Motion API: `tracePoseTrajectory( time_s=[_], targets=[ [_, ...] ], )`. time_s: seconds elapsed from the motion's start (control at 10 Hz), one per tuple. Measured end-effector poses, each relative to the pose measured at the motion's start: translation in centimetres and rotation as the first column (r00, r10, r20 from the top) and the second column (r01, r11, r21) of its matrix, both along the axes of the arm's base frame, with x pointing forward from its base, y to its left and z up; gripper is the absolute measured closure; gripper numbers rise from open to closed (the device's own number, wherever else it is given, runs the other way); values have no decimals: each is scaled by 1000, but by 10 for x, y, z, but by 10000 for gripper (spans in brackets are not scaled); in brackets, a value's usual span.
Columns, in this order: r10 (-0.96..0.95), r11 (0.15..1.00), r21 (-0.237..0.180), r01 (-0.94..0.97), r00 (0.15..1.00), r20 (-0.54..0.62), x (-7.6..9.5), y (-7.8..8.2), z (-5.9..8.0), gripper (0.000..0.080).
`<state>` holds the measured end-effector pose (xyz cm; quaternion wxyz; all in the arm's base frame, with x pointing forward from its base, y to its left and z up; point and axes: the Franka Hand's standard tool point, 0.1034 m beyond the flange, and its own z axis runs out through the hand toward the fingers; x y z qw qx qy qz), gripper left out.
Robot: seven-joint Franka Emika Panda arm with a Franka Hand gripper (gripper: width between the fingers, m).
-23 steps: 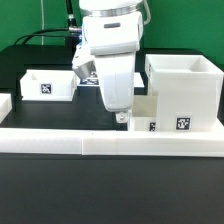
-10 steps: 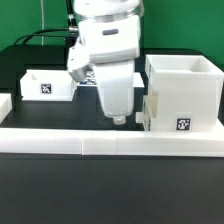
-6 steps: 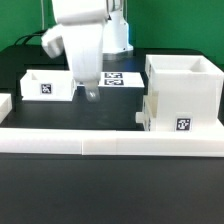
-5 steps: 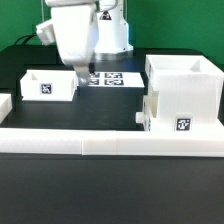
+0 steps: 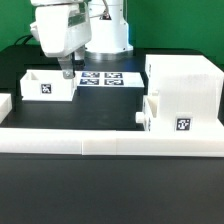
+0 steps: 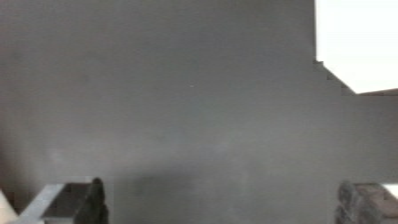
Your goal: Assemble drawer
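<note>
The tall white drawer casing (image 5: 184,88) stands at the exterior view's right, with a tag on its front. One small tray (image 5: 150,112) sits partly inside the casing, its knob (image 5: 138,118) sticking out toward the left. The second tray (image 5: 47,85), open-topped and tagged, lies at the left. My gripper (image 5: 66,71) hangs just above that tray's right rim. In the wrist view my gripper (image 6: 222,205) is open and empty, its dark fingertips (image 6: 79,200) wide apart over the dark table. A white corner (image 6: 363,40) shows there; I cannot tell what it belongs to.
A long low white wall (image 5: 110,141) runs across the front. The marker board (image 5: 101,77) lies flat behind the middle of the table. The arm's white base (image 5: 108,32) stands at the back. A small white block (image 5: 4,102) lies at the left edge.
My gripper has left the tray at the casing and moved up and to the exterior view's left, over the left tray. That tray stays partly in the casing.
</note>
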<state>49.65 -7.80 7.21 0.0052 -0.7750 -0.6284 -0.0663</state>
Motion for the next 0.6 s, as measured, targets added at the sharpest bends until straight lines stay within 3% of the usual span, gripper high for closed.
tracePoseTrajectory(
  time_s=[0.3, 0.4, 0.6],
  targets=[
    [-99, 995, 10, 99, 995, -11, -1, -1, -1, 151],
    [-180, 984, 17, 180, 984, 0, -3, -9, -3, 151],
    [-406, 914, 28, 405, 914, 23, -20, -11, -3, 151]
  ],
)
